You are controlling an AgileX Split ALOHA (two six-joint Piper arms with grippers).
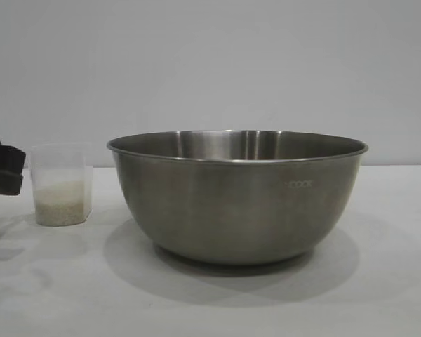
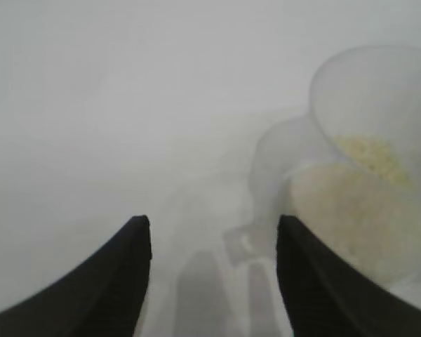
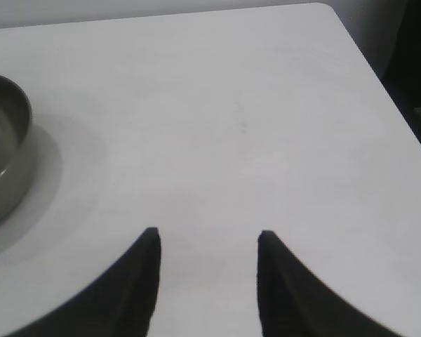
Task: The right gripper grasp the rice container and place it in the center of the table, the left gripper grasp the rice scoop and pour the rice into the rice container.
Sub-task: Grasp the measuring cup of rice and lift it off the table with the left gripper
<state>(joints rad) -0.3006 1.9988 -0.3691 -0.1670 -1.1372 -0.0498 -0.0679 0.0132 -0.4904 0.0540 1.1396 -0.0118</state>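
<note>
The rice container (image 1: 238,193), a large steel bowl, stands upright in the middle of the white table (image 1: 379,295); its edge also shows in the right wrist view (image 3: 3,140). The rice scoop (image 1: 61,184), a small clear cup holding white rice (image 1: 59,203), stands to its left. My left gripper (image 1: 14,175) is at the far left edge, right beside the scoop. In the left wrist view it (image 2: 214,225) is open, with the scoop's handle (image 2: 249,242) between the fingers and the scoop (image 2: 365,161) and its rice (image 2: 351,210) just beyond. My right gripper (image 3: 208,235) is open and empty above bare cloth, away from the bowl.
A plain grey wall stands behind the table. The table's far corner (image 3: 323,10) and its side edge show in the right wrist view, with dark floor beyond.
</note>
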